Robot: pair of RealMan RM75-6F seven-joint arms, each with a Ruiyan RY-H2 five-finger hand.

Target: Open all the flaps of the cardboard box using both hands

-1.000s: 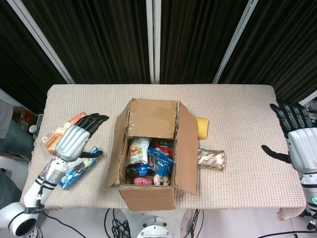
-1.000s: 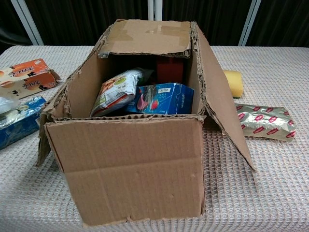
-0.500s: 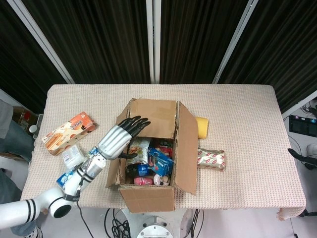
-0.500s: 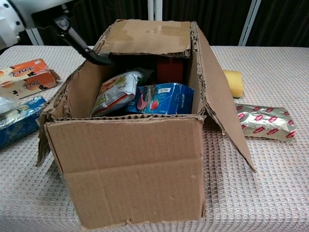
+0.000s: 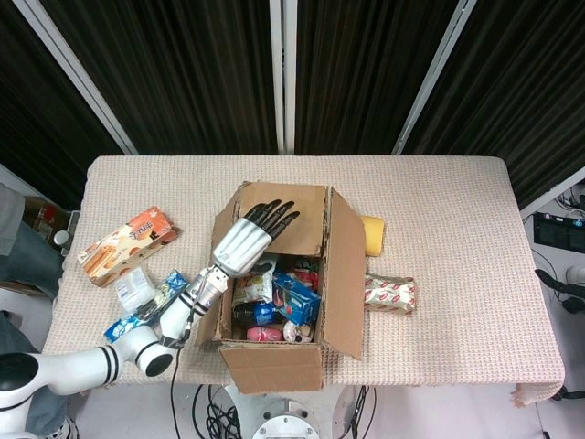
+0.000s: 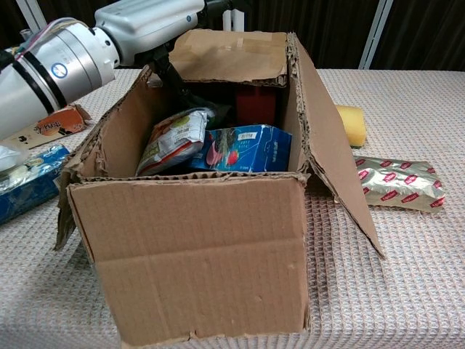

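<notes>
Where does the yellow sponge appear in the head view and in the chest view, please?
Head view: the yellow sponge lies right of centre, on the table against the outside of the cardboard box's right flap.
Chest view: it sits at the right, in the upper half, partly hidden behind the same flap.
Shared landmark: the silver and red packet lies just nearer the robot than the sponge in both views.

The left hand (image 5: 247,240) reaches over the open brown cardboard box (image 5: 279,357), dark fingers (image 5: 274,215) extended and apart, holding nothing; its silver forearm angles up from lower left.
</notes>
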